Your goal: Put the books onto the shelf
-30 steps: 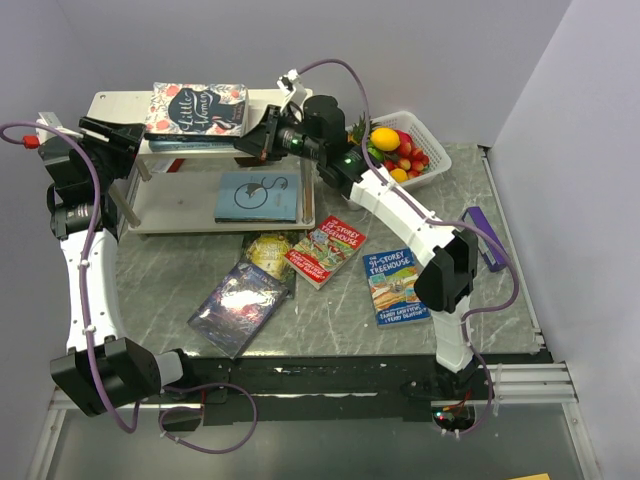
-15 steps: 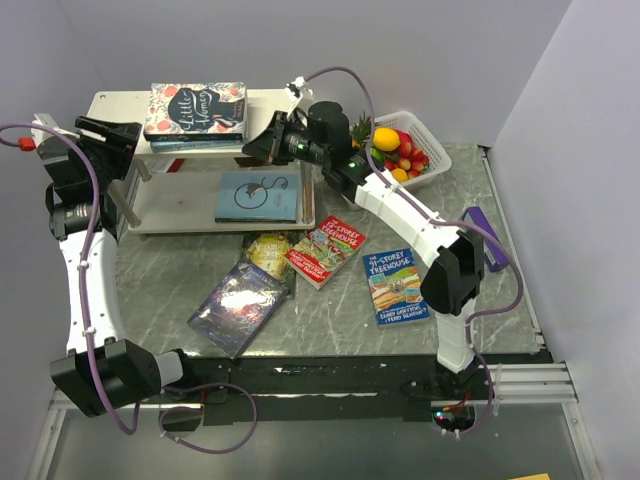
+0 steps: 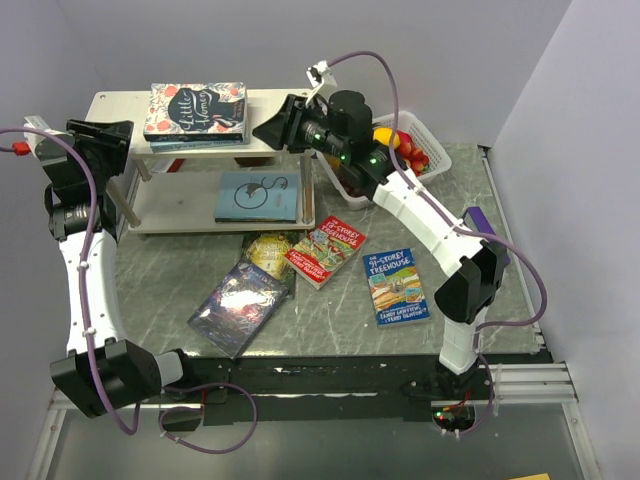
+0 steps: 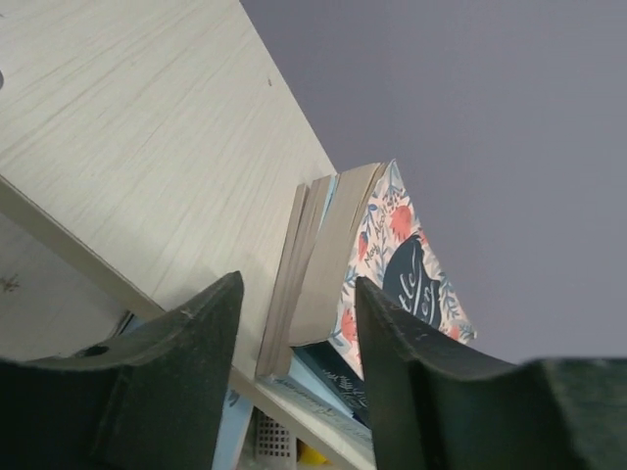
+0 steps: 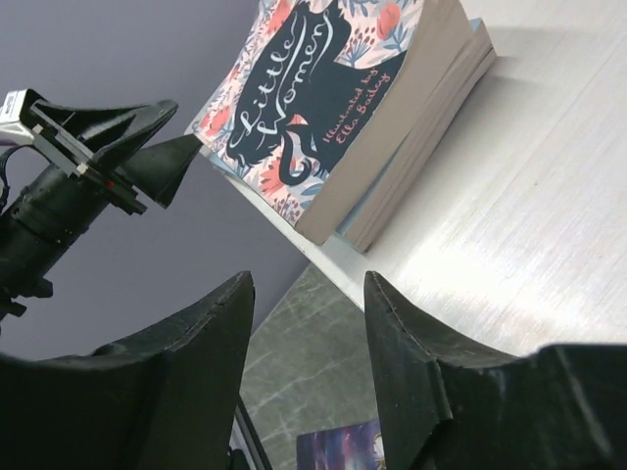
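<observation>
Right end effector empty, jaws apart, at shelf top board's right end. Left end effector likewise, at shelf's left end. Little Women tops stack there, perhaps three deep. We judge best: back off high, then pinch red Treehouse, in front of shelf, by its edge.

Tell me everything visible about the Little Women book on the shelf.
Little Women is a thick paperback with a floral cover: red and pink blossoms around a dark oval bearing white script. It lies flat, closed, cover up, stacked on thinner books, one of them pale blue, on the top board of the shelf. Nothing else touches it.
</observation>
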Tool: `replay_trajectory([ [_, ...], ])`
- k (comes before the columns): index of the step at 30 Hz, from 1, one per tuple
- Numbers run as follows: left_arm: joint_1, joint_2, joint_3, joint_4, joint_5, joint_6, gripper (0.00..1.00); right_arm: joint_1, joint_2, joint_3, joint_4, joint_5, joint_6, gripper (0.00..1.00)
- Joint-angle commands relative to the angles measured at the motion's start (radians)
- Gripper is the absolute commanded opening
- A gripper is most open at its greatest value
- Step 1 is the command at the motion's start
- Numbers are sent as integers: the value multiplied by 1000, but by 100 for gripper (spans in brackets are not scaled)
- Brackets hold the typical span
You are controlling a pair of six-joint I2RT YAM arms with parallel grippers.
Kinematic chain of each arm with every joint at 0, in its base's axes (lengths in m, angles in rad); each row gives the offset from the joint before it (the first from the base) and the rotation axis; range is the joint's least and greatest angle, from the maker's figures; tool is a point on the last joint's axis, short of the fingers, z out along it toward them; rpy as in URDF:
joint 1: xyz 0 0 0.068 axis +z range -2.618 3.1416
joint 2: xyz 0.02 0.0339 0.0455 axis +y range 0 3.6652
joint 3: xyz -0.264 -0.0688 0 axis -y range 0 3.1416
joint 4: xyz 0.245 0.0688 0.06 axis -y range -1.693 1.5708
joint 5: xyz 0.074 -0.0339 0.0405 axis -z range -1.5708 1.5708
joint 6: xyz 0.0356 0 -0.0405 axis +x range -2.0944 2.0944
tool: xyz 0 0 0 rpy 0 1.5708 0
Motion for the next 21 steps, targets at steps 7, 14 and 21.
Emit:
replay_trajectory([
  [7,6,40,25,91,-12,-32,23,-31,61,132,-104,23,-7,2],
  [14,5,94,49,89,1,-27,15,-37,134,239,-185,5,-18,0],
  [21,-15,134,48,118,55,-36,15,-35,170,256,-196,-27,-10,0],
])
